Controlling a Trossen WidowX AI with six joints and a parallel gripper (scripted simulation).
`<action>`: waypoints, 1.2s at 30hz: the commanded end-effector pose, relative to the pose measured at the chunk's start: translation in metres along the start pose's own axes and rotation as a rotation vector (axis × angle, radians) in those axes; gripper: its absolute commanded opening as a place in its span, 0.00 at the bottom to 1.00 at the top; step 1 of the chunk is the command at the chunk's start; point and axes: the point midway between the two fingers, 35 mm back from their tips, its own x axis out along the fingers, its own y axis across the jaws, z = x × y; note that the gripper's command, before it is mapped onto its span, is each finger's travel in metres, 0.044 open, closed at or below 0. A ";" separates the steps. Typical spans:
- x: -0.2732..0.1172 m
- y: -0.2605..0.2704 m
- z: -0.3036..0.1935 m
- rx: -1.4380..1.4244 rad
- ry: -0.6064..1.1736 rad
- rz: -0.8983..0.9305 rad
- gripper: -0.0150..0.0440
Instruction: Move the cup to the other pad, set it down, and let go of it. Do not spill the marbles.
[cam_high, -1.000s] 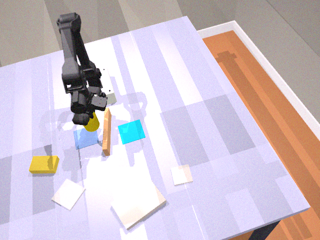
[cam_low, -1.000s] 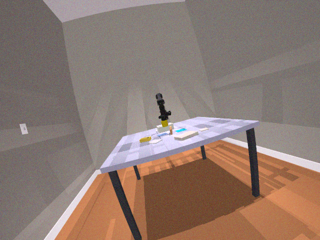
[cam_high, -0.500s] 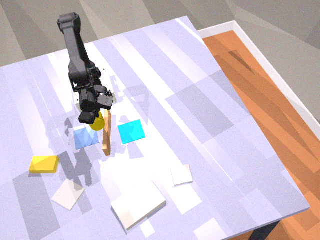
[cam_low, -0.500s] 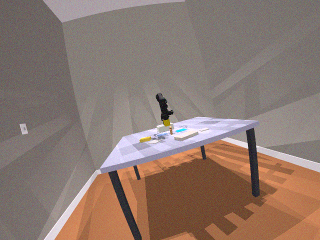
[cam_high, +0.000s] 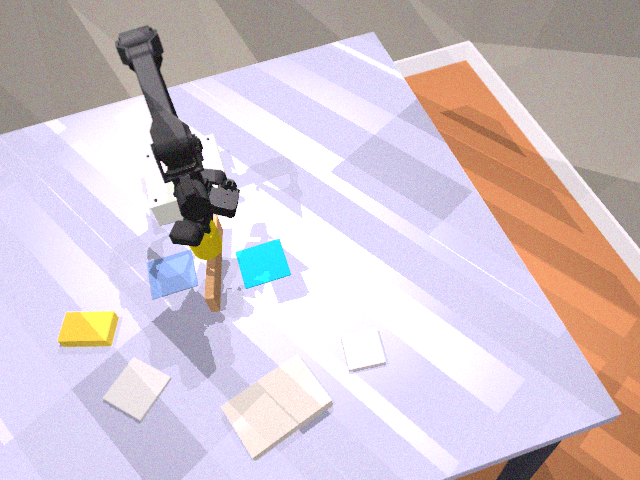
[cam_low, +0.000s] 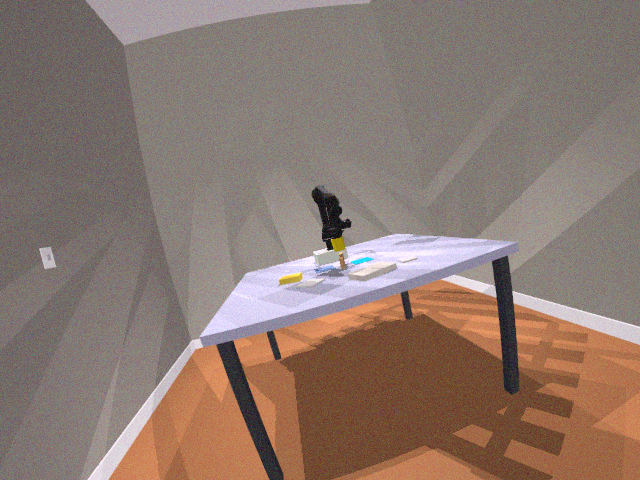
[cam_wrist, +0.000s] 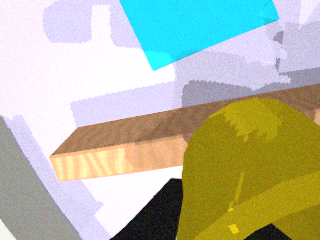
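Note:
My gripper (cam_high: 206, 219) is shut on the yellow cup (cam_high: 206, 246) (cam_low: 338, 244) (cam_wrist: 240, 165) and holds it above the table, over the wooden bar (cam_high: 212, 294) (cam_low: 341, 261) (cam_wrist: 115, 147). The cup looks roughly upright; its bottom is clear of the bar in the exterior view. The cyan pad (cam_high: 263, 263) (cam_low: 361, 260) (cam_wrist: 200, 25) lies on one side of the bar, with nothing on it. The blue pad (cam_high: 173, 276) (cam_low: 325, 269) lies on the other side, also bare. The marbles cannot be seen inside the cup.
The wooden bar stands between the two pads. A yellow block (cam_high: 86, 329) (cam_low: 290, 279), a pale thin tile (cam_high: 136, 390), a large beige block (cam_high: 276, 405) (cam_low: 372, 271) and a small white tile (cam_high: 364, 351) lie nearer the front. A white box (cam_high: 165, 210) (cam_low: 324, 257) is behind the pads.

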 end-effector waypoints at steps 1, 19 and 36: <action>0.001 0.002 0.006 0.003 0.007 0.003 0.25; -0.001 0.013 0.039 0.003 0.005 0.004 0.25; -0.002 0.026 0.073 0.003 0.002 0.005 0.25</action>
